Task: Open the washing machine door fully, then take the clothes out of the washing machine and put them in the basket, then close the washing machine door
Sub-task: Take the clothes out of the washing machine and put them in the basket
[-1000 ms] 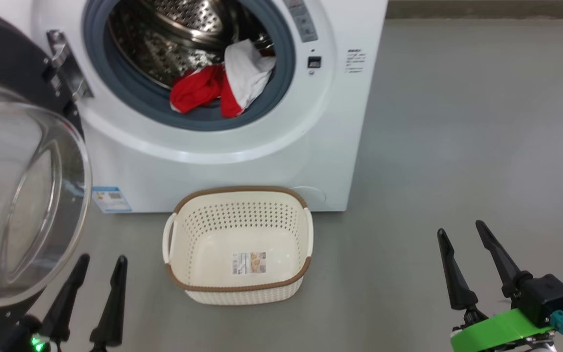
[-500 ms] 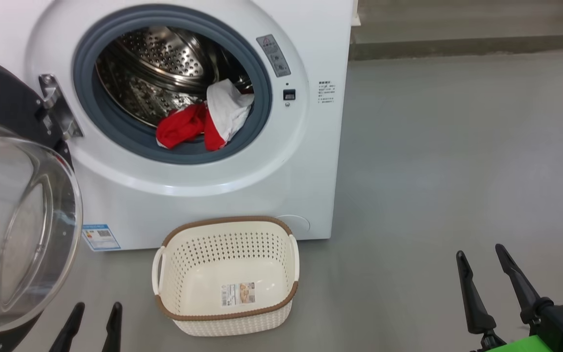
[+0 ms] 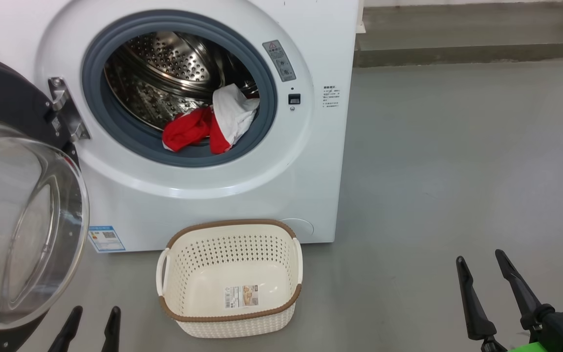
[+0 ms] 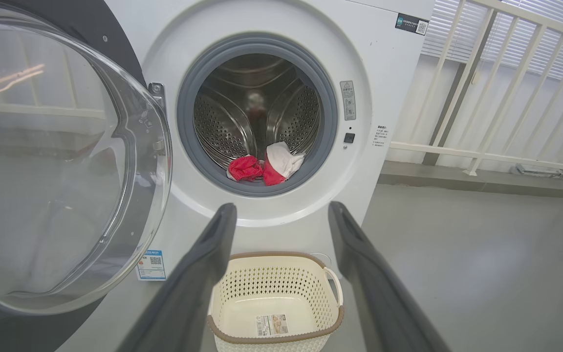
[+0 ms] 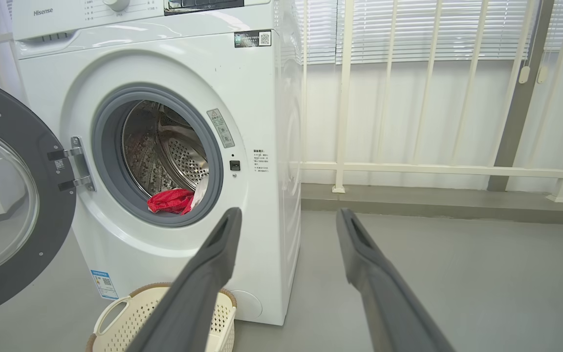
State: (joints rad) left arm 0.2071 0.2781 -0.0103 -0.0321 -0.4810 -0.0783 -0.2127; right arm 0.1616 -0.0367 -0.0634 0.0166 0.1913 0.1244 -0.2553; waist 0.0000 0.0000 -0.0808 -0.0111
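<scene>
The white washing machine (image 3: 203,205) stands with its door (image 3: 17,220) swung open to the left, black rim and glass bowl facing me. Red and white clothes (image 3: 213,124) lie at the front of the steel drum, on the grey ring; they show too in the left wrist view (image 4: 267,168) and the right wrist view (image 5: 171,200). The cream basket (image 3: 230,278) sits on the floor before the machine, with only a paper label inside. My left gripper (image 3: 93,313) is open at the lower left, below the door. My right gripper (image 3: 479,259) is open at the lower right, well clear of the machine.
Grey floor (image 3: 457,171) stretches to the right of the machine. A low step (image 3: 472,49) runs along the back, with a white railing (image 5: 408,168) and blinds behind it. A blue label (image 3: 106,238) sits low on the machine's front.
The head camera has tilted up and back, so machine and basket sit lower in the picture and both grippers have dropped toward the bottom edge. Door, clothes and basket stay put.
</scene>
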